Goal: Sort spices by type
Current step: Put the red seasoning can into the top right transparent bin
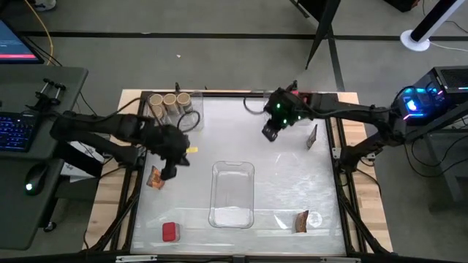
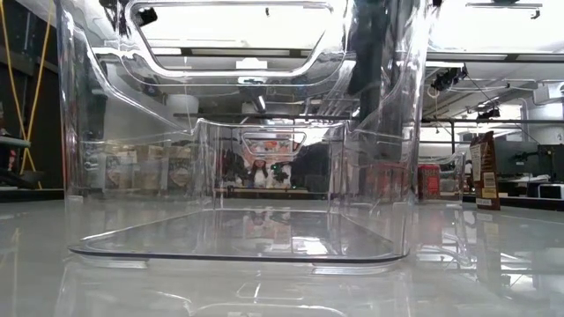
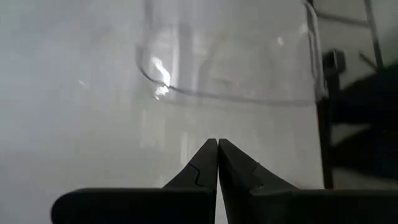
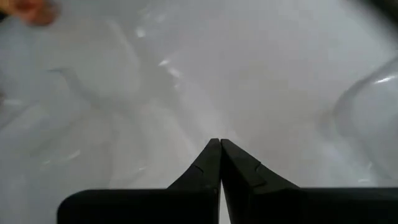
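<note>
Four round jars (image 1: 170,100) with tan lids, three in a row and one in front of the left one, inside a clear tray (image 1: 178,111) at the far left. Three flat foil packets: one (image 1: 155,177) at the left edge, one (image 1: 312,136) upright at the right, one (image 1: 301,222) near right. One boxy red container (image 1: 170,232), near left. Another clear glossy tray (image 1: 232,191), centre. Left gripper (image 1: 170,172) closed, holding nothing, just beside the left packet. Right gripper (image 1: 270,133) closed, empty, far centre.

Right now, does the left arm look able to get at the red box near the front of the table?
Probably yes. The left gripper hangs shut above the table's left side, and the red box sits alone nearer the front edge. Nothing stands between them; the foil packet and clear tray lie off to the sides.
</note>
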